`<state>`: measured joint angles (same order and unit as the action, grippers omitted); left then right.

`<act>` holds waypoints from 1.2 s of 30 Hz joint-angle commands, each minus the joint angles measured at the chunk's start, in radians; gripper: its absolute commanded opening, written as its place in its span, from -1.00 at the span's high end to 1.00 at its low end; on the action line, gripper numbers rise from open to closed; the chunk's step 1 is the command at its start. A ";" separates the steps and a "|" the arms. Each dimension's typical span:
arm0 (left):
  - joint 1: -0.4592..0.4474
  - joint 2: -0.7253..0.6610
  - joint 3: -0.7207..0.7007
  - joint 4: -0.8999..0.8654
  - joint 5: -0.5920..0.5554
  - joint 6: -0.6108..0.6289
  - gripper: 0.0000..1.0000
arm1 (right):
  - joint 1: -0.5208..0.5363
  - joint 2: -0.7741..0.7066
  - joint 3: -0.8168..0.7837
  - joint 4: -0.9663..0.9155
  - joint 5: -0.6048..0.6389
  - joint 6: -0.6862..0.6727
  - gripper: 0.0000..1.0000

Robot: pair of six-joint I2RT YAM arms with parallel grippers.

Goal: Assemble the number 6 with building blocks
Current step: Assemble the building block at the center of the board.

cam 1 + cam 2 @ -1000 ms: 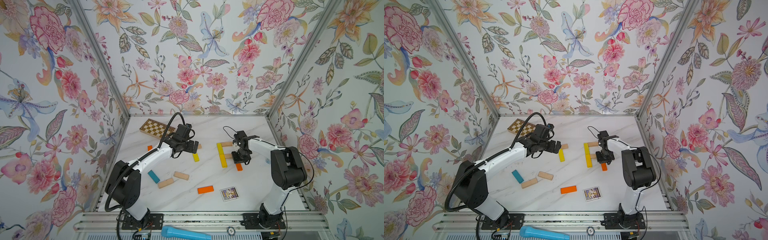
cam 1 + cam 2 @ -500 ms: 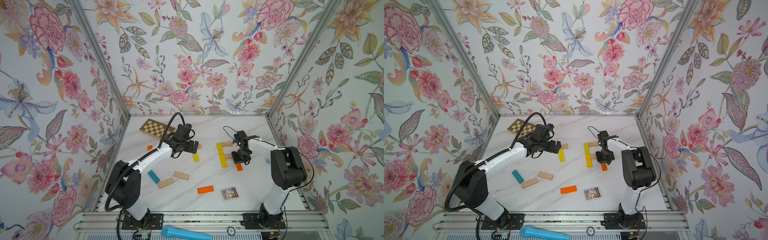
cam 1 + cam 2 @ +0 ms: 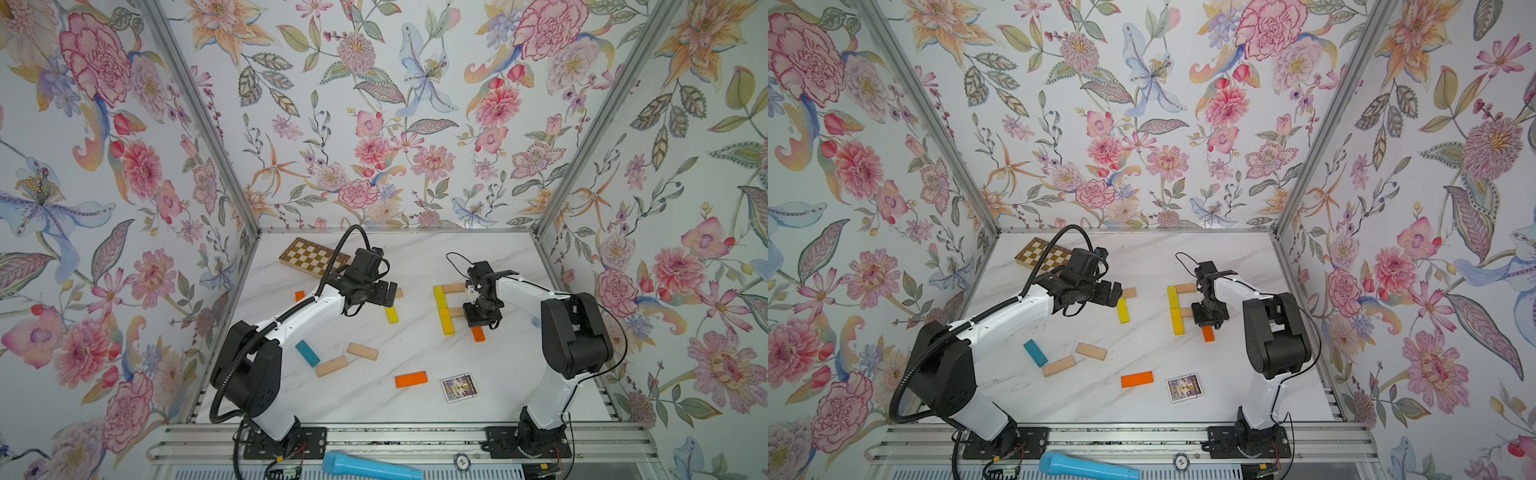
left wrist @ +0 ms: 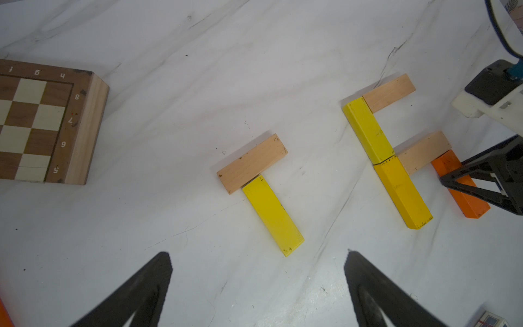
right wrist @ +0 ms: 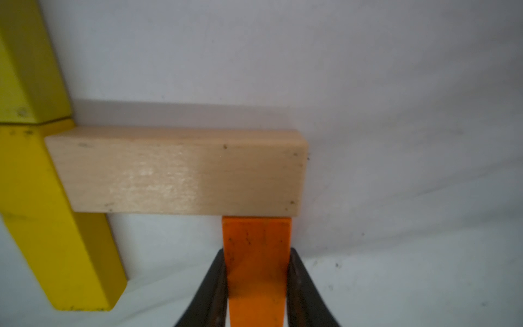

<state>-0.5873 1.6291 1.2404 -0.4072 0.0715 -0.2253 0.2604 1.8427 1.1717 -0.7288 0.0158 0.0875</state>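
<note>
Here, the left arm (image 3: 299, 316) stretches from its base toward the table's middle. Its wrist is turned down so that the left gripper (image 3: 385, 293) hangs above a loose beige plank (image 4: 252, 164) and a loose yellow plank (image 4: 273, 215), which lie as a T. Its fingers (image 4: 147, 286) are spread wide and hold nothing.

Further right lies the unfinished 6 (image 3: 439, 296). It is a column of two yellow planks (image 4: 368, 128) set end to end, their long axis running from the back wall toward the robot. A top beige plank (image 4: 389, 92) and a middle beige plank (image 4: 424, 153) branch off crosswise toward the right arm (image 3: 528, 291).

That arm rises from its base, folds at the elbow and points steeply down. The right gripper (image 5: 257, 252) is narrowed on the long sides of the orange plank (image 5: 256, 235). This plank appears to rest flat on the table, its long axis parallel to the yellow column. Its far end butts the side of the middle beige plank at that plank's outer end, and its other end points toward the robot.
</note>
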 commanded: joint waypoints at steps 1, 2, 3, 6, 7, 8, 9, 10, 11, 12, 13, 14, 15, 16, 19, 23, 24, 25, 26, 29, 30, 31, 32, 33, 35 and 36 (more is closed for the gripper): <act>0.009 -0.013 0.008 0.001 0.001 0.000 -0.98 | -0.003 0.059 -0.017 0.002 0.009 0.017 0.36; 0.009 -0.014 0.007 0.001 -0.001 0.000 -0.98 | -0.004 0.057 -0.015 0.000 0.010 0.017 0.32; 0.009 -0.016 0.008 0.001 -0.002 0.000 -0.98 | -0.003 0.056 -0.014 0.000 0.011 0.017 0.24; 0.009 -0.024 0.013 -0.006 -0.009 0.000 -0.98 | -0.001 0.040 -0.004 -0.003 0.013 0.018 -0.01; 0.008 -0.027 0.016 -0.010 -0.013 0.000 -0.98 | 0.001 0.031 0.000 -0.003 0.015 0.019 -0.07; 0.009 -0.033 0.020 -0.018 -0.019 0.001 -0.98 | 0.001 0.017 0.006 -0.003 0.019 0.022 -0.15; 0.008 -0.039 0.022 -0.026 -0.026 0.004 -0.98 | 0.002 0.003 0.011 -0.003 0.022 0.025 -0.21; 0.009 -0.044 0.026 -0.035 -0.031 0.006 -0.98 | 0.002 -0.013 0.018 -0.003 0.024 0.029 -0.25; 0.008 -0.051 0.030 -0.046 -0.039 0.009 -0.98 | 0.002 -0.037 0.025 -0.003 0.027 0.035 -0.29; 0.008 -0.057 0.030 -0.055 -0.046 0.012 -0.98 | 0.002 -0.057 0.031 -0.002 0.028 0.040 -0.31; 0.008 -0.057 0.027 -0.062 -0.055 0.014 -0.98 | 0.000 -0.085 0.036 -0.001 0.029 0.049 -0.34; 0.008 -0.098 0.024 -0.070 -0.064 0.015 -0.98 | -0.002 -0.115 0.041 -0.002 0.034 0.059 -0.36; 0.009 -0.110 0.018 -0.077 -0.069 0.017 -0.98 | -0.002 -0.144 0.045 -0.002 0.043 0.072 -0.37; 0.009 -0.124 0.009 -0.084 -0.072 0.018 -0.98 | -0.003 -0.179 0.048 -0.001 0.054 0.084 -0.37; 0.009 -0.171 -0.021 -0.111 -0.082 0.024 -0.98 | 0.006 -0.289 0.038 0.010 0.072 0.144 -0.39; 0.008 -0.243 -0.056 -0.168 -0.105 0.048 -0.98 | 0.068 -0.450 -0.041 0.059 0.106 0.323 -0.44; 0.009 -0.258 -0.063 -0.182 -0.112 0.050 -0.98 | 0.093 -0.482 -0.069 0.071 0.119 0.385 -0.47; 0.009 -0.278 -0.076 -0.195 -0.117 0.053 -0.98 | 0.127 -0.524 -0.103 0.094 0.115 0.453 -0.48; 0.009 -0.295 -0.087 -0.207 -0.120 0.050 -0.98 | 0.168 -0.560 -0.141 0.117 0.122 0.531 -0.51; 0.010 -0.341 -0.129 -0.224 -0.108 0.027 -0.98 | 0.308 -0.641 -0.254 0.200 0.143 0.751 -0.53; 0.010 -0.355 -0.147 -0.223 -0.100 0.014 -0.98 | 0.352 -0.654 -0.278 0.217 0.153 0.812 -0.53; 0.012 -0.367 -0.163 -0.223 -0.086 0.003 -0.98 | 0.397 -0.660 -0.297 0.214 0.179 0.897 -0.53; 0.012 -0.380 -0.178 -0.227 -0.071 -0.008 -0.98 | 0.447 -0.661 -0.305 0.208 0.208 0.958 -0.53; 0.012 -0.394 -0.193 -0.224 -0.059 -0.017 -0.98 | 0.491 -0.659 -0.305 0.200 0.241 1.006 -0.52; 0.011 -0.434 -0.237 -0.212 -0.018 -0.024 -0.98 | 0.572 -0.635 -0.281 0.154 0.289 1.105 -0.53; 0.010 -0.452 -0.257 -0.203 0.003 -0.019 -0.98 | 0.596 -0.623 -0.268 0.135 0.306 1.143 -0.52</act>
<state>-0.5827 1.2263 1.0286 -0.5941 0.0185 -0.2256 0.7971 1.2026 0.8783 -0.5636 0.2199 0.9924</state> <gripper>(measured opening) 0.989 0.761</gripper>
